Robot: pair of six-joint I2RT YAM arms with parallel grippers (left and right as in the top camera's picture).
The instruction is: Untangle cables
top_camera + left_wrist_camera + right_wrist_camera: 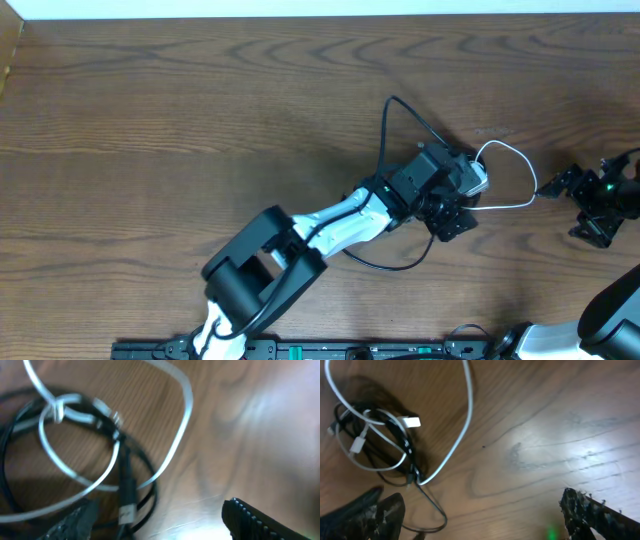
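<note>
The wooden table lay bare across its left half, with open room up to the pale strip along the far edge; the near edge was taken up by the arms' mounts. The left arm reached on a slant from the near-left base toward right of centre, and a black arm wire looped up beside it. The left gripper hung right over the cables, hiding most of the bundle from above. In the left wrist view its fingers stood apart, closed on nothing; the black cord and its plug lay on the wood between them, nearer the left finger, though that view was blurred. The white cord swung out of the bundle in a wide loop toward the right, ending near the right gripper; whether it touched a finger could not be told from above. In the right wrist view the right gripper's fingers were spread wide with nothing held; the knot sat ahead and to the left of them, a white plug on top of it; bare wood filled the right of that view. The right gripper stood close to the table's right edge.
</note>
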